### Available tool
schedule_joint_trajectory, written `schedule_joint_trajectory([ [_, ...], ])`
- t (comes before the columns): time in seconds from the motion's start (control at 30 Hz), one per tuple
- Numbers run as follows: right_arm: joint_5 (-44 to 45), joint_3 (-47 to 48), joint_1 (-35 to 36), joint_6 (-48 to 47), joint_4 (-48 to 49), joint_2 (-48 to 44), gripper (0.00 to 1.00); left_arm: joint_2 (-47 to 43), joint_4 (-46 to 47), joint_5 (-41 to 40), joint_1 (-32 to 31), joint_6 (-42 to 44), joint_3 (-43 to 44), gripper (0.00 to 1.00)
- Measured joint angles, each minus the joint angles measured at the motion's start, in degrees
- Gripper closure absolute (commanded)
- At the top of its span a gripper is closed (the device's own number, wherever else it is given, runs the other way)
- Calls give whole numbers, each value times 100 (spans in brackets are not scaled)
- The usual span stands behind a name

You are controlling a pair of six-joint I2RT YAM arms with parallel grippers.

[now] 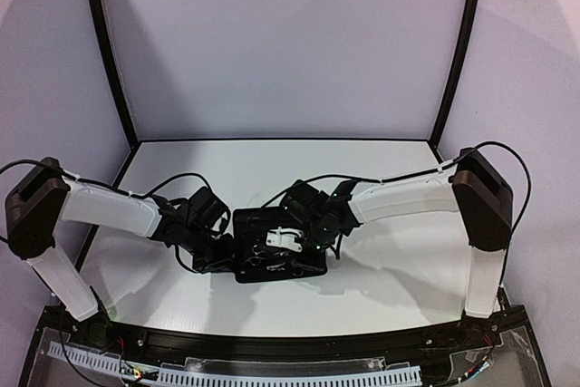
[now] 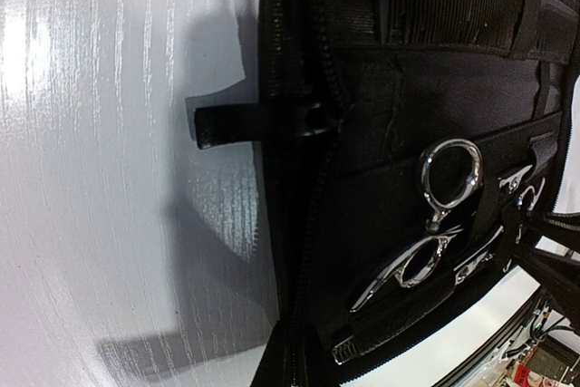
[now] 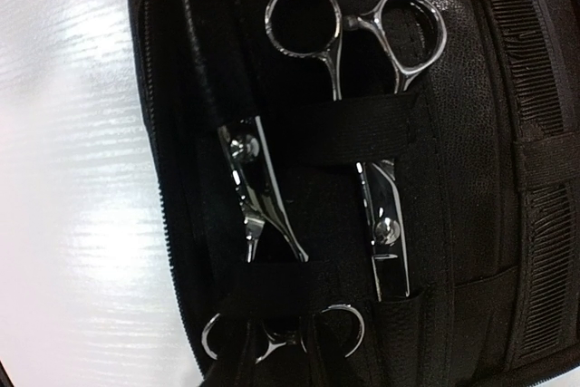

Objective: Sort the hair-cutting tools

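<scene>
Lavender walls close in a white table (image 1: pixel 381 178), where an open black case (image 1: pixel 258 222) lies near the middle of the near edge. The left gripper (image 1: pixel 216 256) sits at the case's left side. Only the tips of its fingers show in its wrist view, so I cannot tell how wide it stands. That view shows a comb (image 2: pixel 444 6) tucked in a pocket, with scissors (image 2: pixel 449 178) below it. Both scissors lie under elastic straps (image 3: pixel 353 129), pointing opposite ways. The right gripper (image 3: pixel 288 237) hangs over the case's right half, its spread also impossible to tell. Any pull on a tool risks snagging a strap and dragging the case against the left gripper's hold. With the grippers this close together, a careless reach could also knock one against the other.
</scene>
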Motion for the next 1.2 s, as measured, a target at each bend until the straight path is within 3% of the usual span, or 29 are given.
schedule_joint_trajectory([
  [0.17,111,-127,33,222,180,-52,69,-21,-12,-41,-2,-5,-2,99],
  [0.47,235,-367,178,516,784,-624,40,-230,-182,-453,-30,0,4,88],
  [0.53,245,-443,202,555,908,-907,35,-292,-191,-538,-30,-1,11,84],
  [0.6,311,-589,206,600,1076,-1228,27,-375,-232,-637,-30,13,35,73],
  [0.63,358,-662,206,624,1141,-1373,22,-414,-255,-682,-30,9,53,68],
  [0.67,392,-710,206,668,1185,-1480,9,-458,-291,-749,-30,52,84,63],
  [0.7,427,-777,201,743,1280,-1580,2,-500,-331,-800,-30,46,130,51],
  [0.8,465,-878,116,1042,1383,-1816,1,-646,-437,-970,-30,110,299,16],
  [0.87,382,-882,-34,1338,1455,-1927,1,-804,-472,-1062,-30,130,353,3],
  [1.03,-105,-910,-921,2347,1708,-2209,1,-1460,-589,-1295,-30,95,260,1],
  [1.2,-918,-846,-2054,3309,1836,-2142,1,-2504,-588,-1466,-30,-133,-377,1],
])
